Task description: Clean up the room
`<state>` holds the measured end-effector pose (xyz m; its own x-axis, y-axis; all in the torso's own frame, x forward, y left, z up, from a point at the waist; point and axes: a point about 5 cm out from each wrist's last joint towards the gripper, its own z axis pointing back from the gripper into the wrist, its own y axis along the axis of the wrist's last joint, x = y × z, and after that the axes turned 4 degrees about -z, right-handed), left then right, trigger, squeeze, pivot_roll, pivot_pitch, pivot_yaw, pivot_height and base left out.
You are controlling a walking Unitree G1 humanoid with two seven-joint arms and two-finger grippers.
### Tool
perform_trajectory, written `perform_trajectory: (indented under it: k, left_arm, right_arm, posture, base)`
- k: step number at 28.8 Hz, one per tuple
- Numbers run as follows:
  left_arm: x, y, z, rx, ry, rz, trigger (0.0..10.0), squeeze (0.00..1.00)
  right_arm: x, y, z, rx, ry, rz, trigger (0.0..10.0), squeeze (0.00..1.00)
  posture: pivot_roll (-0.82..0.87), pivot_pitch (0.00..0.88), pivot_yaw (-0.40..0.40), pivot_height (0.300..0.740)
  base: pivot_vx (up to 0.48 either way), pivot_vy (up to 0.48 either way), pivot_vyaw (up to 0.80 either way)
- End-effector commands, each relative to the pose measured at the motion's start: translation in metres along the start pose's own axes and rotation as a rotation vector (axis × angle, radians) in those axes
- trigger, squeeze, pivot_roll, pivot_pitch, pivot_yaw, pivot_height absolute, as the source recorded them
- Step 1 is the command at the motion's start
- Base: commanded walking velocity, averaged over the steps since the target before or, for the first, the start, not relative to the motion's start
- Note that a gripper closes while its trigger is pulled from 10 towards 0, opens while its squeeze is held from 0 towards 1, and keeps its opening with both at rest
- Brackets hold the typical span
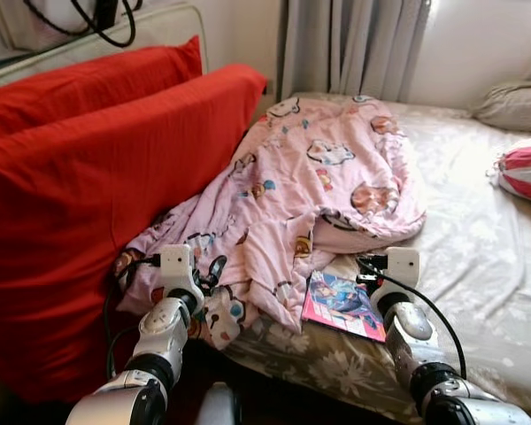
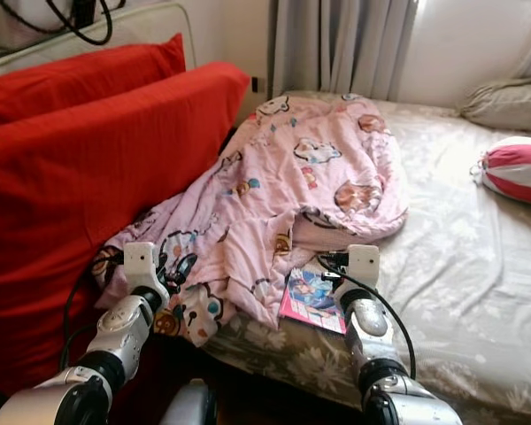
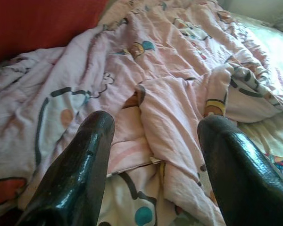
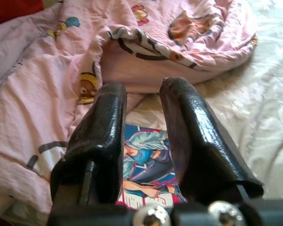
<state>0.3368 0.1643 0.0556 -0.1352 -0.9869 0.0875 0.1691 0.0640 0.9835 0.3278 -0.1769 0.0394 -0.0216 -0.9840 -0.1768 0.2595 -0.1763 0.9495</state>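
- While we are looking down at the bed with the beige flowered sheet [image 1: 478, 266], a crumpled pink quilt printed with cartoon animals [image 1: 310, 186] is lying heaped across it, reaching from the curtain end down to the near edge.
- We are holding our left hand [image 3: 153, 155] just above the quilt's near corner, by the red cushions; its two black fingers [image 3: 80, 165] are standing wide apart, with nothing between them.
- We are keeping our right hand [image 4: 144, 117] over a thin magazine with a bright pink-edged illustrated cover [image 1: 341, 305]; its fingers [image 4: 193, 136] are set narrowly apart and are gripping nothing.
- That magazine is lying flat on the sheet near the front edge of the bed, and one side of it is right beside the quilt's hem.
- Two large red fabric cushions [image 1: 97, 177] are leaning along the left of the bed, and the quilt is pressing against the lower one.
- At the far right of the bed, a round pink-and-white striped cushion [image 1: 527, 168] is resting on the sheet, well apart from the quilt, with a grey pillow [image 1: 518, 106] behind it.
- Grey curtains [image 1: 354, 44] are hanging behind the far end of the bed.
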Motion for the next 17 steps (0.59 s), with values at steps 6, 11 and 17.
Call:
perform_trajectory:
  k: [6, 11, 17]
  left_arm:
    - [0.0021, 0.0017, -0.0018, -0.005, -0.017, 0.002, 10.0, 0.0]
    - [0.0017, -0.001, -0.0005, -0.015, -0.017, 0.004, 10.0, 0.0]
    - [0.0035, -0.0034, 0.0004, -0.021, -0.022, 0.005, 10.0, 0.0]
  right_arm:
    - [-0.0016, 0.0017, -0.0008, 0.007, 0.016, -0.001, 10.0, 0.0]
    - [-0.0021, -0.0004, -0.0001, -0.001, 0.021, 0.002, 10.0, 0.0]
    - [-0.0022, -0.003, 0.0007, -0.014, 0.023, 0.005, 10.0, 0.0]
  posture:
    - [0.09, 0.0, -0.015, 0.604]
    - [0.09, 0.0, -0.014, 0.604]
    - [0.08, 0.0, -0.012, 0.604]
  base:
    - [0.0, 0.0, 0.0]
    - [0.0, 0.0, 0.0]
    - [0.0, 0.0, 0.0]
